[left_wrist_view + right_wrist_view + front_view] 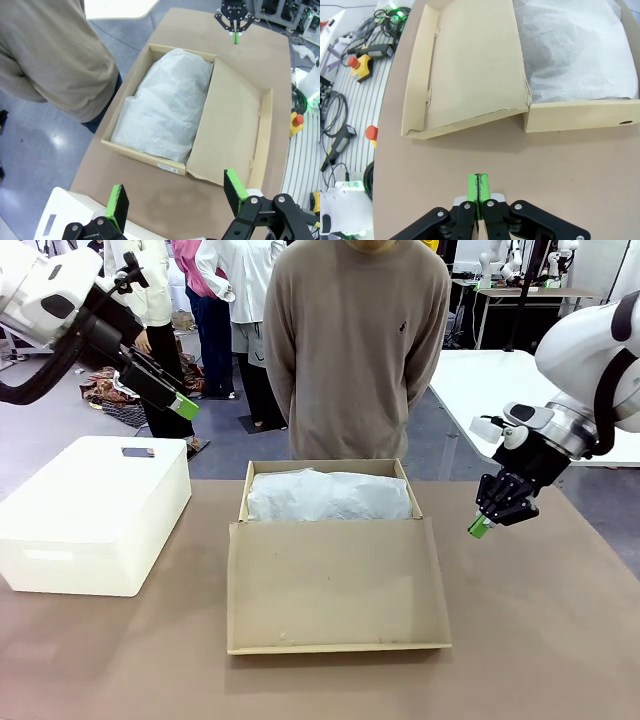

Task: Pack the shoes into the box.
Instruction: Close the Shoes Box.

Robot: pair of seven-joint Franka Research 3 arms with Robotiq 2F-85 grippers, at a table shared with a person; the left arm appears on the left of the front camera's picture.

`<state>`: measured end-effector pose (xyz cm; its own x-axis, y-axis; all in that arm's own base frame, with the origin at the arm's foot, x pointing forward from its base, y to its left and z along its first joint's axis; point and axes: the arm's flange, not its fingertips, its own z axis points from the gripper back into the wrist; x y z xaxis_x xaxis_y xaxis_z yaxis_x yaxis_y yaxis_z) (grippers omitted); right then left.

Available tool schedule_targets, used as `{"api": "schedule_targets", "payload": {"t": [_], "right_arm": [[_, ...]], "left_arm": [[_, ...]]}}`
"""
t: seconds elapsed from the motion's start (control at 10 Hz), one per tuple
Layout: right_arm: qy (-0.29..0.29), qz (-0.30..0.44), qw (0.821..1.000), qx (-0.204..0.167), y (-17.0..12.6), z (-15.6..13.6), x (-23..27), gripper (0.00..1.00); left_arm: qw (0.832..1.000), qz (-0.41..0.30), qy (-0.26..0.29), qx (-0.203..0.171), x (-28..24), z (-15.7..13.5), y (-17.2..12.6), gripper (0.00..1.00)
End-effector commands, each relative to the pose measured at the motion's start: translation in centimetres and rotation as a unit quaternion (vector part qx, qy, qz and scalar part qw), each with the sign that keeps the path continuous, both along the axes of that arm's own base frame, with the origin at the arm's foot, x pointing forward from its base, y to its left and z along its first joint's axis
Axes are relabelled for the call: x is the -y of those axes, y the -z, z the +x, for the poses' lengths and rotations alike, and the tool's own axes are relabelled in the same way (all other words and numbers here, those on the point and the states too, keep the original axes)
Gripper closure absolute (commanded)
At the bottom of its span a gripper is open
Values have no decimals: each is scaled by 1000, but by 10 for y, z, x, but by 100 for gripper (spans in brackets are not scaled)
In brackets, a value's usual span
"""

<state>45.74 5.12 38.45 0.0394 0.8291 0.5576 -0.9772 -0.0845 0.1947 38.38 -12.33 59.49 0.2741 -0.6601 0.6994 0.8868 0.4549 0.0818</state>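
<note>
Nearest on the brown table point(540, 640) lies the lid flap point(335, 585) of the box point(140, 156), folded open toward the robot and flat on the surface, its inner face up and its edge lips raised. The box sits at table centre with its long axis left to right; the hinge runs along the near long side, and the opening faces up. Crumpled white tissue paper point(330, 495) mounds over the whole interior. It hides whatever lies beneath, so the shoes cannot be placed from these frames. The left wrist view looks down on the box and adds a small white label point(167, 167) on the short end wall. The right wrist view adds the opposite end wall, with a small hole point(625, 121), and a ragged flap corner at the hinge. The right gripper point(480, 527) hangs low over bare table just right of the box, its green pads clenched together on nothing. A white lidded bin point(95, 510) stands left of the box, apart from it. The left gripper point(176, 195) is raised high above the bin's far side, its fingers spread wide and empty. A person point(355, 350) in a beige sweater stands at the far edge, behind the box.
</note>
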Motion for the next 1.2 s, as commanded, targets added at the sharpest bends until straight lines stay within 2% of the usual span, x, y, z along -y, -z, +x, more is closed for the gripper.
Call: {"api": "schedule_targets", "payload": {"t": [0.0, 0.5, 1.1], "right_arm": [[22, 15, 1000, 14, 10, -5, -7, 100], [62, 35, 997, 10, 45, -22, -20, 100], [93, 47, 995, 10, 66, -27, -31, 100]], "left_arm": [[1000, -10, 6, -1, -1, 1, 0, 0], [1000, -10, 6, -1, -1, 1, 0, 0], [1000, -10, 6, -1, -1, 1, 0, 0]]}}
